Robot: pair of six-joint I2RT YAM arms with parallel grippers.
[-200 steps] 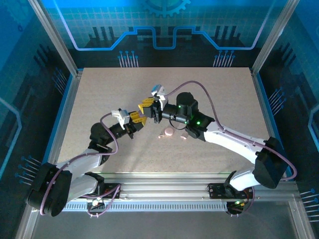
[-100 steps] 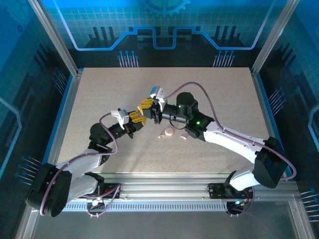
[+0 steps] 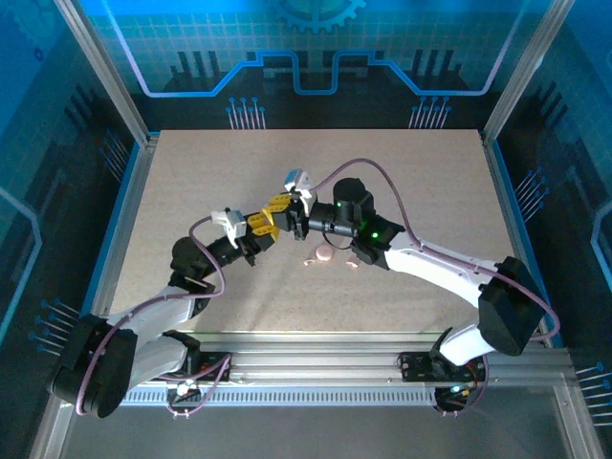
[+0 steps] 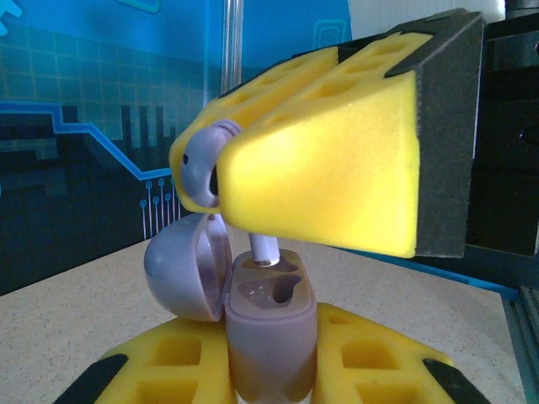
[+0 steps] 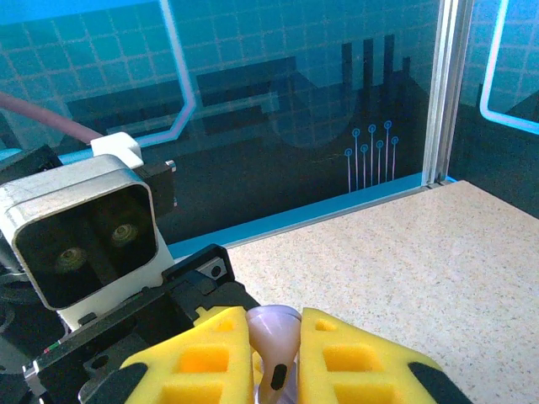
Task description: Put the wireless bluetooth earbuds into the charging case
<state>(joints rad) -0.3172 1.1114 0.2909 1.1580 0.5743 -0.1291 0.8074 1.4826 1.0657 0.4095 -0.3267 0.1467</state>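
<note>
In the left wrist view my left gripper (image 4: pixel 269 370) is shut on a lilac charging case (image 4: pixel 271 324), held upright with its lid (image 4: pixel 185 265) swung open to the left. Above it, my right gripper's yellow finger (image 4: pixel 328 181) grips a lilac earbud (image 4: pixel 199 164). The earbud's pale stem (image 4: pixel 263 250) touches the rim of the case's far socket; the near socket is bare. In the right wrist view my right gripper (image 5: pixel 276 358) is shut on that earbud (image 5: pixel 274 335). From above, both grippers (image 3: pixel 258 223) (image 3: pixel 283 205) meet over the table's middle.
A round pink case (image 3: pixel 324 254) lies on the speckled table (image 3: pixel 402 172) just in front of the grippers, with small pink earbuds beside it (image 3: pixel 310 260) (image 3: pixel 352 260). The left wrist camera (image 5: pixel 80 236) sits close at the left. Glass walls and metal posts surround the table.
My right gripper has edged down and nearer to the left gripper, carrying the lilac earbud with it. The left gripper and its case have hardly moved.
</note>
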